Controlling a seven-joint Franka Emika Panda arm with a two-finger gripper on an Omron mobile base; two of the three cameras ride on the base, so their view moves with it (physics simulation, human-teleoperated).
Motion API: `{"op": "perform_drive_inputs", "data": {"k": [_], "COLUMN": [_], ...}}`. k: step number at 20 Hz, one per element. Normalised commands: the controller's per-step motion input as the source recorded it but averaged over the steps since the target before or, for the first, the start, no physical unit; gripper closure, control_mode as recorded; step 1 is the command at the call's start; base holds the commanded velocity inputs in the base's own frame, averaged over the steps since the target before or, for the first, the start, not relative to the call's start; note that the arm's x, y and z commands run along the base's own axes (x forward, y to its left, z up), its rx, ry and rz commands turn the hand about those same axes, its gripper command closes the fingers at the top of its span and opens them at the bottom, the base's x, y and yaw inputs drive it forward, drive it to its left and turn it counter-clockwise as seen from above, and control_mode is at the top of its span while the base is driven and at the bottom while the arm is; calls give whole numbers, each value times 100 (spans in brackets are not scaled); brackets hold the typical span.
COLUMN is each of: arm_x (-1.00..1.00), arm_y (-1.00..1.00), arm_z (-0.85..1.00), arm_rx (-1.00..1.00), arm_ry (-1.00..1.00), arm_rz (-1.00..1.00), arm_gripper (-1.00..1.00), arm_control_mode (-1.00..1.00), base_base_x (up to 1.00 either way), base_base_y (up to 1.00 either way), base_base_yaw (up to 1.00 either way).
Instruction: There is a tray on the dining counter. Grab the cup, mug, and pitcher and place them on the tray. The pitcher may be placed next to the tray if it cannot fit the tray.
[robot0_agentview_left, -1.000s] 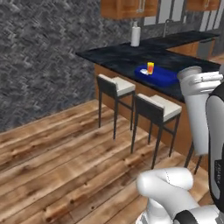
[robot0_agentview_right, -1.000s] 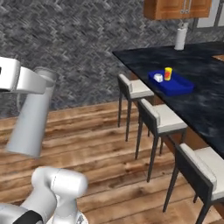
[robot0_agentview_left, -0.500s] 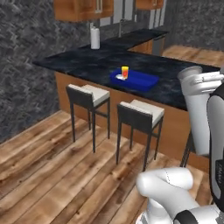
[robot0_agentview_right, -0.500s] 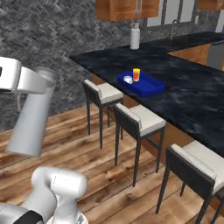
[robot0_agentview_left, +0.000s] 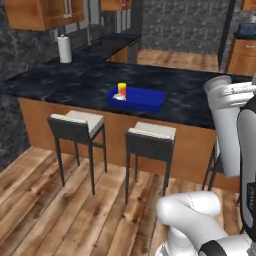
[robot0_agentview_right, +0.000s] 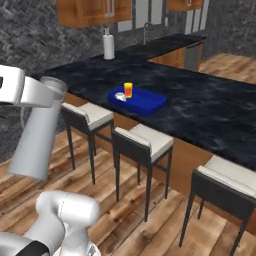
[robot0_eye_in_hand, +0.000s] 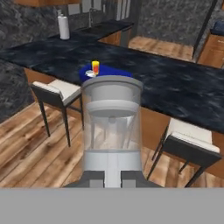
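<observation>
— Pitcher (robot0_eye_in_hand: 112, 127) first: where do we see it?
— Right in front of us in the hand view. It is tall, pale and see-through, and it stands upright. Our hand (robot0_eye_in_hand: 113, 175) is closed on its upper part, with one dark finger (robot0_eye_in_hand: 94, 176) on each side.
— And the tray (robot0_agentview_left: 136, 98)?
— It is bright blue and it lies on the black worktop (robot0_agentview_left: 190, 95), near the edge where the stools (robot0_agentview_left: 149, 140) stand.
— What sits on the tray?
— We see the yellow cup (robot0_agentview_left: 122, 90) standing up at one end of it. The little white mug (robot0_agentview_right: 119, 95) is just beside the cup, also on the tray.
— Is the pitcher near the tray?
— No, we hold it well apart from the tray, out over the wooden floor (robot0_agentview_left: 60, 210).
— Anything else on the worktop?
— We see a white paper roll (robot0_agentview_right: 108, 46) standing far back, near the sink tap (robot0_agentview_right: 145, 31).
</observation>
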Motion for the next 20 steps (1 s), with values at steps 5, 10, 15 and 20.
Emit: {"op": "perform_drive_inputs", "data": {"k": [5, 10, 15, 20], "arm_x": [0, 0, 0, 0], "arm_y": [0, 0, 0, 0], "arm_z": [0, 0, 0, 0], "arm_rx": [0, 0, 0, 0], "arm_ry": [0, 0, 0, 0], "arm_rz": [0, 0, 0, 0], "arm_gripper": [100, 100, 100, 100], "arm_control_mode": [100, 100, 100, 100], "base_base_x": [46, 64, 73, 76], "base_base_y": [78, 66, 56, 44], "base_base_yaw": [-41, -33, -32, -32]}}
